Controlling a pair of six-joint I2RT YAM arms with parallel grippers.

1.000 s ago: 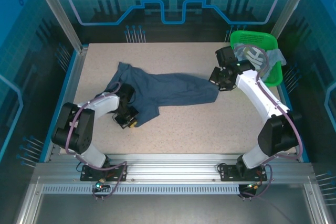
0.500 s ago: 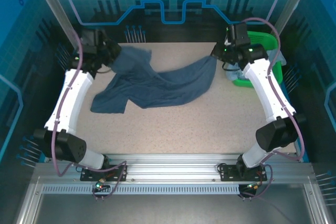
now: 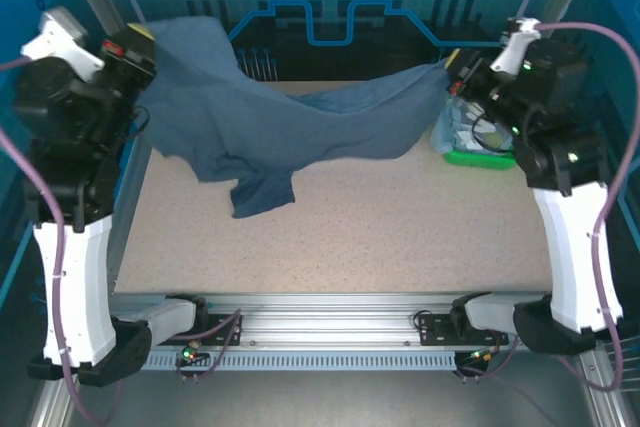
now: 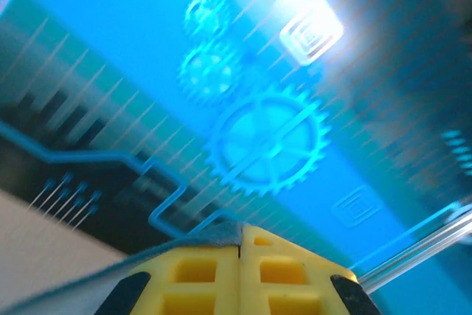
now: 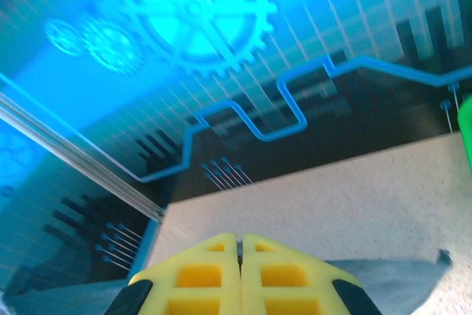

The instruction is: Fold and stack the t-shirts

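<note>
**Shirt slung between my two grippers, above the table**

My left gripper [image 3: 133, 47] sits high at the far left corner and my right gripper [image 3: 456, 67] high at the far right. The dark slate-blue t-shirt [image 3: 270, 122] is strung from one to the other. It sags in the middle, and a lower flap droops toward the table [image 3: 400, 237] left of centre (whether it touches the surface I cannot tell).

From my left wrist, the yellow pads [image 4: 199, 274] meet with no gap, pinching a thin edge of the cloth that runs off to the left. From my right wrist, the pads are likewise pressed together on the shirt, which spreads to both sides beneath them.

The green basket [image 3: 482, 156] stands just below my right gripper, with pale light-blue fabric [image 3: 462, 132] inside.
</note>
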